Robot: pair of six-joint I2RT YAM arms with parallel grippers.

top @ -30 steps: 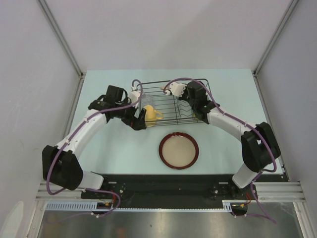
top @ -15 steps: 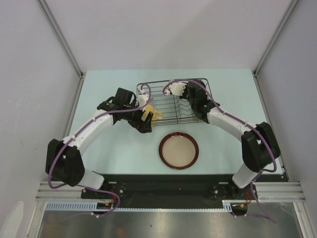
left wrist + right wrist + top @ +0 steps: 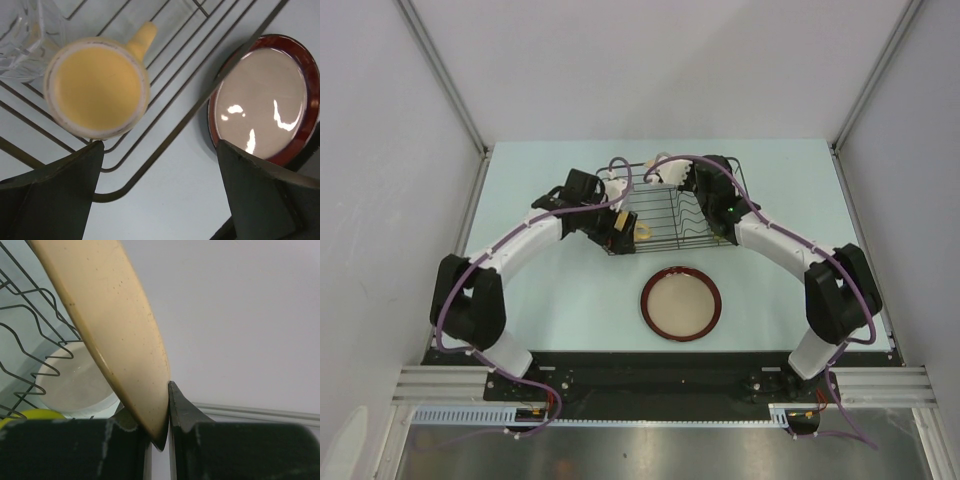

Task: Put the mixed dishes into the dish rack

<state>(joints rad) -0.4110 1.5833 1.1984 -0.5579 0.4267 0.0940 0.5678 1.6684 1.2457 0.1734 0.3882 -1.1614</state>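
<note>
The black wire dish rack (image 3: pixel 672 216) stands at the table's back middle. The yellow-orange mug (image 3: pixel 97 87) stands upside down in its front left corner, next to the clear glass (image 3: pixel 22 37); the mug also shows in the top view (image 3: pixel 643 232). My left gripper (image 3: pixel 160 192) is open and empty above the rack's front edge (image 3: pixel 620 225). My right gripper (image 3: pixel 167 415) is shut on the rim of a tan plate (image 3: pixel 115 325), held on edge over the rack's back (image 3: pixel 662 177). The dark-rimmed plate (image 3: pixel 680 303) lies on the table. The white bowl (image 3: pixel 75 385) and lime-green bowl (image 3: pixel 30 416) sit in the rack.
The rack's zigzag divider wires (image 3: pixel 20 340) stand below the held plate. Grey walls enclose the table on the left, back and right. The arms' black base rail (image 3: pixel 650 375) runs along the near edge.
My left gripper moved right and down and now hangs open above the rack. My right gripper with the tan plate shifted slightly.
</note>
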